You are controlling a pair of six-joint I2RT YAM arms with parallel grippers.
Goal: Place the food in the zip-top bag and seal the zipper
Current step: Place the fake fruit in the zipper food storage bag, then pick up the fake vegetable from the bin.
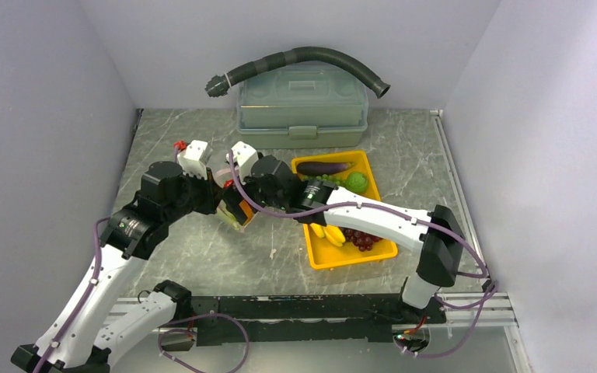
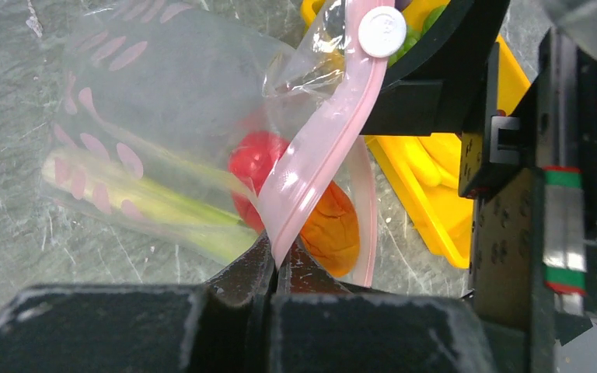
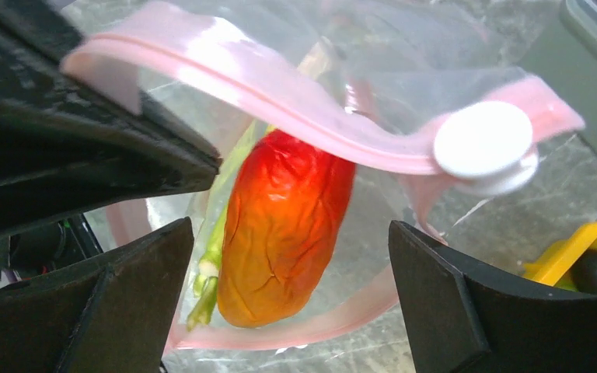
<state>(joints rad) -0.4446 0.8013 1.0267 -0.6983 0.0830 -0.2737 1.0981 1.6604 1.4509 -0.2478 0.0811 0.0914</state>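
Bag zipper (image 2: pixel 319 155) in L end effector (image 2: pixel 278 263)

leek (image 2: pixel 163 206) in bag (image 2: pixel 171 85), tray (image 2: pixel 435 214) to right

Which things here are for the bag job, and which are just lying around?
For the job: clear pink-dotted zip-top bag, its pink zipper strip, white-green toy leek, red-orange toy fruit, purple toy eggplant, green toy piece, yellow toy bananas, dark purple toy grapes.
Just lying about: grey-green lidded plastic box, black ribbed hose, yellow plastic tray.
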